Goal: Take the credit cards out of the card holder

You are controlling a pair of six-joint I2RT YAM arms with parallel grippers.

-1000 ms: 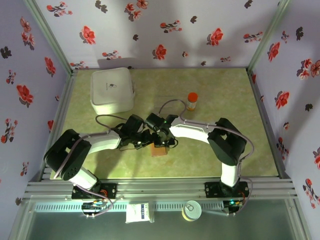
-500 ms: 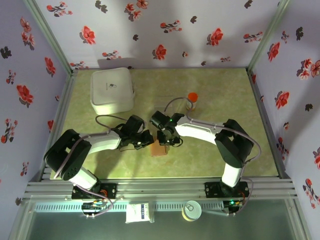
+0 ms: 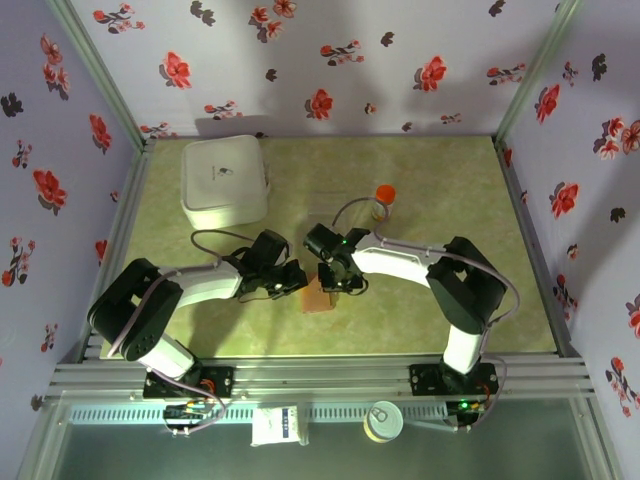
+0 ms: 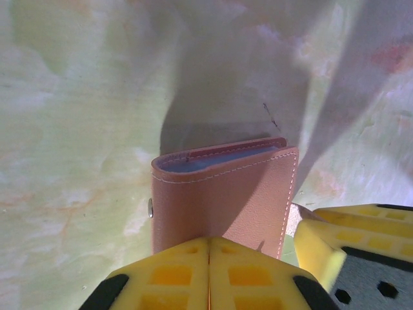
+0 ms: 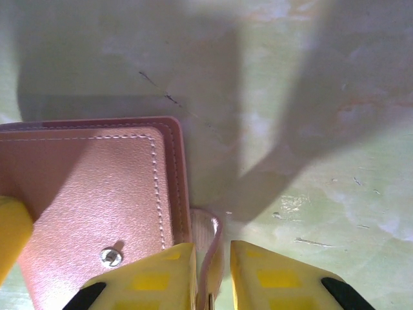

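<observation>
Bench (image 3: pixel 415 314) with a pale green marbled top carries everything, and flowered walls stand around it. The two arms reach in from the near edge and meet around the middle of the bench.

A white square box (image 3: pixel 225 180) sits at the far left corner. It has a small dark mark on the lid, too small to read.

The card holder (image 3: pixel 318 298) lies near the middle of the bench, a little toward the near edge, between the two claws. It is a small folded wallet of salmon-pink leather-like material with pale stitching along the rim. In the left wrist view a blue-grey layer (image 4: pixel 219 158) shows between its two covers at the far side. A round metal snap (image 5: pixel 111 257) sits on the outer cover, and a short strap (image 5: pixel 208 239) comes out at one side. No brand or writing is visible on it.

The left gripper (image 3: pixel 297 281) is closed, its yellow pads pressed together with no gap, right at the near edge of the holder's cover. The right gripper (image 3: pixel 340 285) stands narrow, part open with the strap of the holder between its fingers.

A small bottle (image 3: pixel 384 201) with an orange cap stands upright toward the far edge, right of the middle.

On the ledge in front of the bench lie a white packet (image 3: pixel 279 425) with blue print that cannot be read and a round can (image 3: pixel 383 420).
</observation>
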